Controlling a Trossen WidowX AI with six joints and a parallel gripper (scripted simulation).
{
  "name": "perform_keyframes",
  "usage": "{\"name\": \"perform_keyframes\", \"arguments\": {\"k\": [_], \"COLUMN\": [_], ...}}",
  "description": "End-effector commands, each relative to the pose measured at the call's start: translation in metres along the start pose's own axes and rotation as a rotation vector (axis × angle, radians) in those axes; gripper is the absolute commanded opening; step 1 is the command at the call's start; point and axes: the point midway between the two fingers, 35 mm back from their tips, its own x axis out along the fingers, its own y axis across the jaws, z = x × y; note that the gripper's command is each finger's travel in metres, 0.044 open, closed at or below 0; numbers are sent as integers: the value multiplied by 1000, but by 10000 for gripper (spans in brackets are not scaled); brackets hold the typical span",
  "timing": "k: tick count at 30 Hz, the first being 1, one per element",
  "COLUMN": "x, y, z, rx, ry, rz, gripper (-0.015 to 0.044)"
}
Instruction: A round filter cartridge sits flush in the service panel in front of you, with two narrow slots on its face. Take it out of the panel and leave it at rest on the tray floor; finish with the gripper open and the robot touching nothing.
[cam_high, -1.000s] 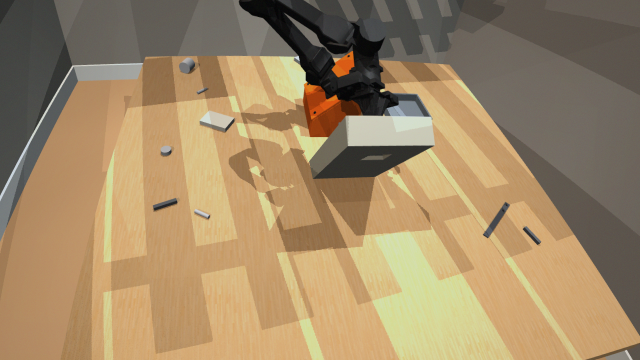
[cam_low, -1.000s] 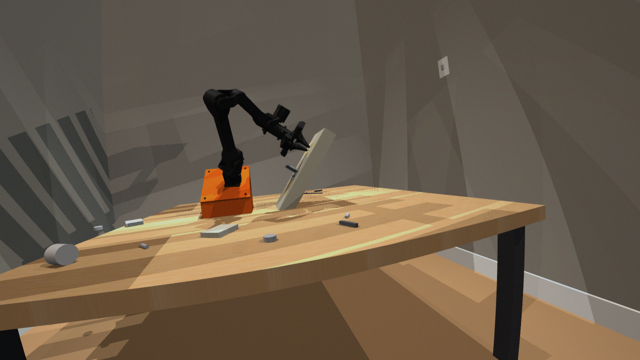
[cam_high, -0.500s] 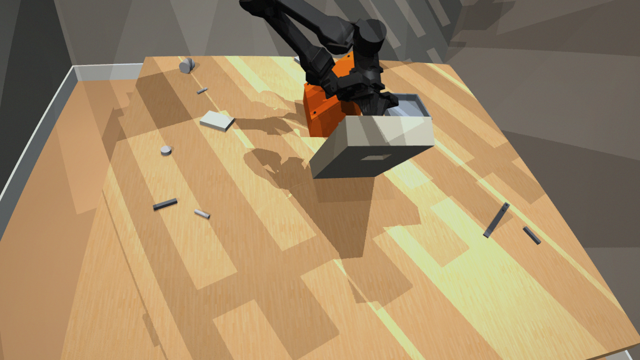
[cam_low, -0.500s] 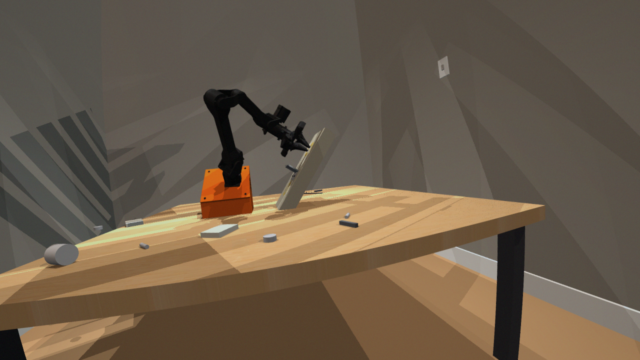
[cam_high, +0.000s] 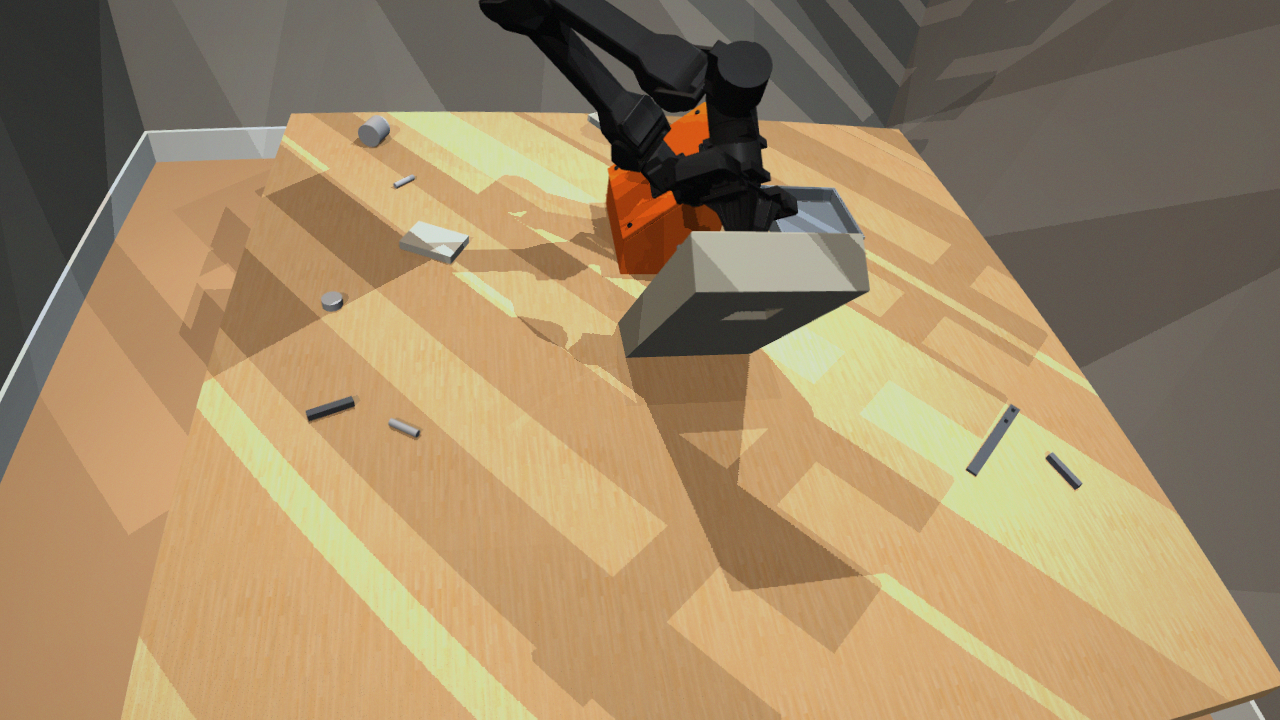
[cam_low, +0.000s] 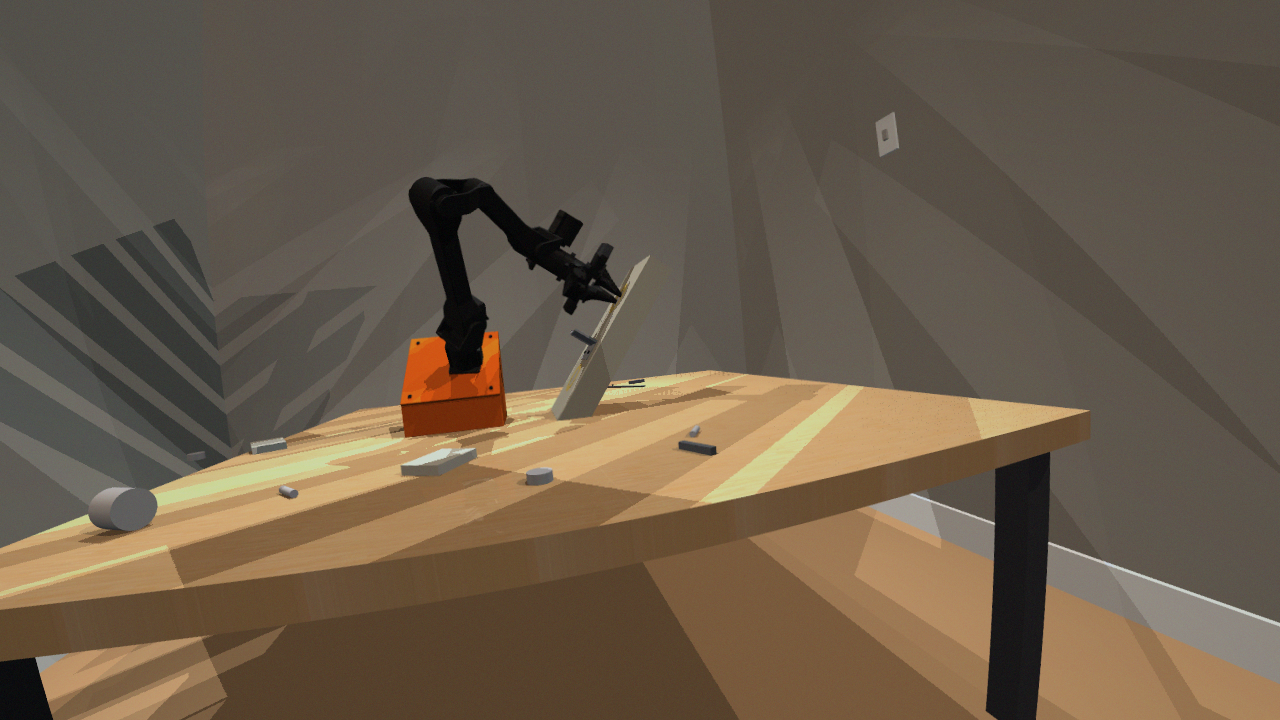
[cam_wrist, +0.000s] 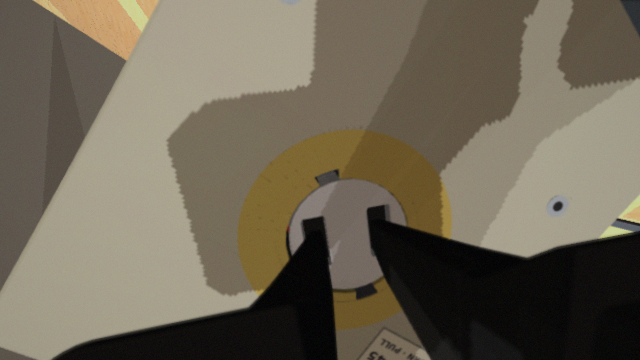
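Observation:
The round grey filter cartridge (cam_wrist: 345, 245) sits flush in the tilted beige service panel (cam_wrist: 150, 150) (cam_high: 760, 259) (cam_low: 586, 385), inside a yellow ring (cam_wrist: 265, 200). My gripper (cam_wrist: 346, 236) (cam_high: 756, 214) (cam_low: 613, 293) is pressed against the panel face. One fingertip sits in each of the cartridge's two narrow slots, and the fingers stand a small gap apart with the cartridge's middle strip between them. The grey tray (cam_high: 827, 192) stands on the table behind the panel, beside the arm, and much of it is hidden.
The orange arm base (cam_high: 644, 223) (cam_low: 452, 394) stands just behind the panel. Loose parts lie about: a grey cylinder (cam_high: 373, 130) (cam_low: 122, 507), a flat block (cam_high: 434, 241) (cam_low: 436, 461), a small disc (cam_high: 332, 300) and dark bars (cam_high: 329, 408) (cam_high: 991, 440).

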Motion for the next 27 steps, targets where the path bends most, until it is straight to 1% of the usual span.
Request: {"name": "perform_keyframes", "arguments": {"k": [1, 27], "x": [4, 13], "y": [0, 0], "z": [-1, -1], "rx": [-4, -4], "ry": [3, 3], "rz": [-3, -2], "gripper": [90, 90]}}
